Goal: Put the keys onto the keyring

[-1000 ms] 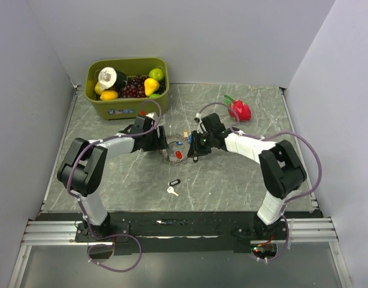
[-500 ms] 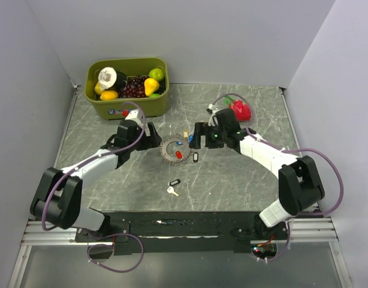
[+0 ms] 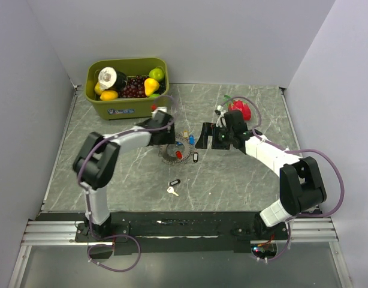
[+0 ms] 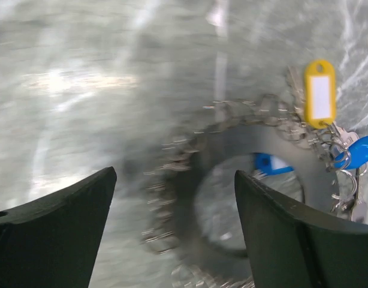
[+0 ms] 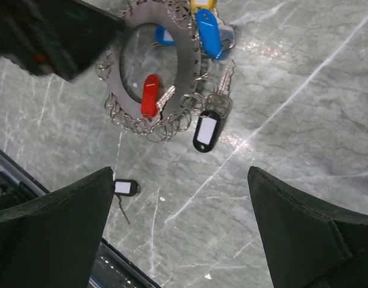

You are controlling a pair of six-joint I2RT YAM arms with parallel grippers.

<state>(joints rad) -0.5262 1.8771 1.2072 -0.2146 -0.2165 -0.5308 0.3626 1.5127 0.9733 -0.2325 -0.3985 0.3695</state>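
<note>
The left wrist view is smeared, leaving the keyring [image 4: 250, 141] a grey blur under the spread, empty left tool [image 4: 175, 180]. In the right wrist view that tool's dark body hides the ring's upper left, a yellow-headed key [image 5: 202, 3] is cut off at the top edge, and the right tool [image 5: 181, 180] is spread too, holding nothing. At the keyring lie one red-headed key [image 5: 149, 96], two blue-headed keys [image 5: 208, 33] and one black-headed key [image 5: 207, 129], threaded or not I cannot tell; one loose black-headed key [image 3: 174, 182] lies on the table [image 3: 244, 174] nearer the arms' bases.

Robot lab test cell: plain grey panels [image 3: 190, 36] enclosing marble-look table [image 3: 232, 186], two robot arms [image 3: 268, 155] sitting bolted to aluminium rail [image 3: 52, 231]
</note>
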